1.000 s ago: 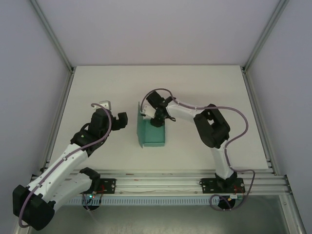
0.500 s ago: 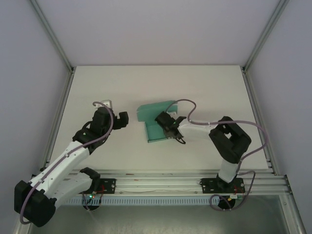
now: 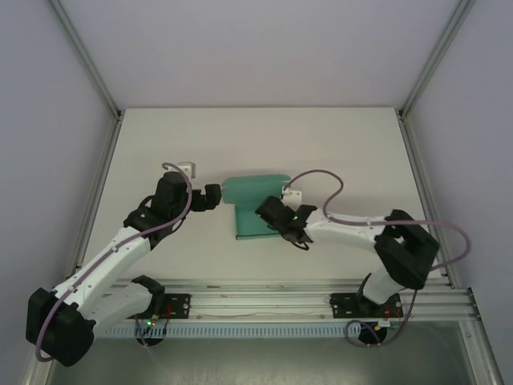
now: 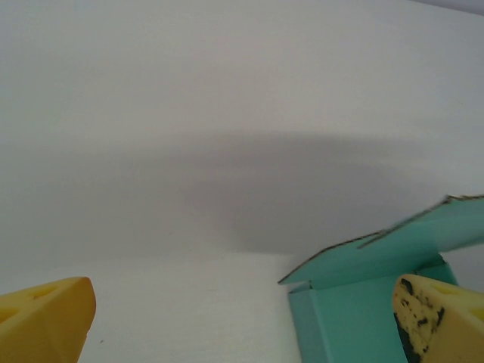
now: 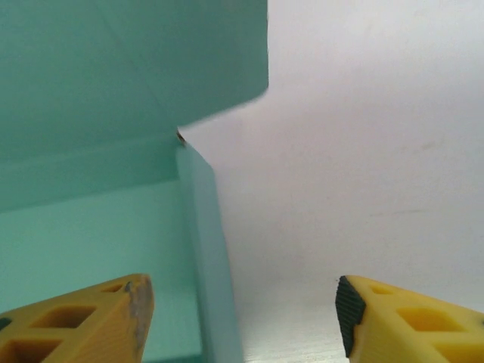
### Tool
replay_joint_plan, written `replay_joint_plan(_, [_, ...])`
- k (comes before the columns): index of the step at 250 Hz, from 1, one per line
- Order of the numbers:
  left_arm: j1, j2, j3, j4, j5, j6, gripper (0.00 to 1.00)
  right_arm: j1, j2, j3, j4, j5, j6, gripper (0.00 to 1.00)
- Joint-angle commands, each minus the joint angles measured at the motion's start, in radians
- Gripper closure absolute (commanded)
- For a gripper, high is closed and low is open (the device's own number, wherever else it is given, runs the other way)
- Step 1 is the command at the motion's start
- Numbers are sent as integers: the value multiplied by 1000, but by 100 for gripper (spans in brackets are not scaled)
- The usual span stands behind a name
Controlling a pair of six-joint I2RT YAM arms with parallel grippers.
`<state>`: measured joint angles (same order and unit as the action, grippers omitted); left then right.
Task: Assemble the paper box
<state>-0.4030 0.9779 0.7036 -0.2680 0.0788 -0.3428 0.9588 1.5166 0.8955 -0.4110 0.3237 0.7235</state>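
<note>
**A:** That green box (image 3: 255, 216) looks like it weighs nothing. It's thin paper, so I'd guess it bends at the creases, dents if you pinch it hard, and slides around on the surface (image 3: 337, 152) if you nudge it.

**B:** Yeah, my thinking too. I'd grab it by an edge, either a side wall (image 5: 203, 249) or the rim of the big flap (image 3: 255, 189), not across the hollow middle. Where's it sitting for you?

**A:** Middle of the surface, between the two arms, with the flap open at the far end. The right hand (image 3: 271, 216) is right on the box's right edge. From its own camera, the right hand (image 5: 242, 302) has its fingers apart either side of that side wall, one over the inside and one over bare surface. It's not clamped on anything.

**B:** And the left hand (image 3: 216, 196)?

**A:** Just beside the flap's left end, fingers spread wide, holding nothing. In its wrist view the box (image 4: 355, 318) sits next to its right finger (image 4: 439, 318). I can't tell if they're touching.
</note>
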Motion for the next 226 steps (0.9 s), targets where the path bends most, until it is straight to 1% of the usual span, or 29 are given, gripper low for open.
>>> replay_joint_plan(1, [3, 13, 28, 35, 130, 118, 0, -6, -107, -47, 101, 70, -194, 22])
replay_joint_plan(11, [2, 19, 31, 41, 145, 136, 0, -16, -148, -69, 158, 42, -328, 17])
replay_joint_plan(24, [2, 32, 43, 25, 178, 170, 0, -40, -199, -84, 204, 42, -457, 7])
replay_joint_plan(29, [2, 38, 49, 12, 195, 190, 0, -53, -218, -91, 221, 19, -514, 1])
replay_joint_plan(32, [3, 42, 53, 6, 205, 200, 0, -62, -229, -95, 232, -6, -552, 0])
replay_joint_plan(54, [1, 71, 52, 12, 249, 283, 0, -147, -280, -87, 245, -264, -803, 0])
replay_joint_plan(74, [4, 100, 49, 59, 206, 324, 0, -236, -275, -40, 193, -483, -959, 0])
replay_joint_plan(85, [7, 121, 49, 87, 225, 354, 0, -279, -254, 5, 147, -572, -1026, 0])
replay_joint_plan(98, [10, 157, 73, 82, 283, 405, 0, -316, -216, 68, 68, -639, -1110, 0])
replay_joint_plan(111, [12, 197, 112, 50, 339, 458, 0, -340, -171, 133, -9, -673, -1192, 0])
replay_joint_plan(125, [18, 236, 153, 16, 358, 501, 0, -360, -118, 200, -91, -700, -1278, 0])
replay_joint_plan(138, [29, 271, 188, -12, 365, 530, 0, -379, -67, 263, -162, -708, -1324, 0])
replay_joint_plan(155, [51, 318, 230, -46, 398, 564, 0, -409, 3, 355, -261, -739, -1377, 4])
replay_joint_plan(179, [68, 386, 286, -99, 450, 618, 5, -443, 92, 451, -361, -788, -1437, 11])
replay_joint_plan(193, [71, 427, 324, -145, 474, 652, 12, -454, 136, 495, -409, -807, -1468, 21])
replay_joint_plan(213, [70, 475, 369, -216, 497, 691, 23, -459, 181, 537, -458, -812, -1503, 31])
replay_joint_plan(226, [74, 491, 381, -243, 514, 717, 29, -460, 199, 551, -477, -810, -1519, 36])
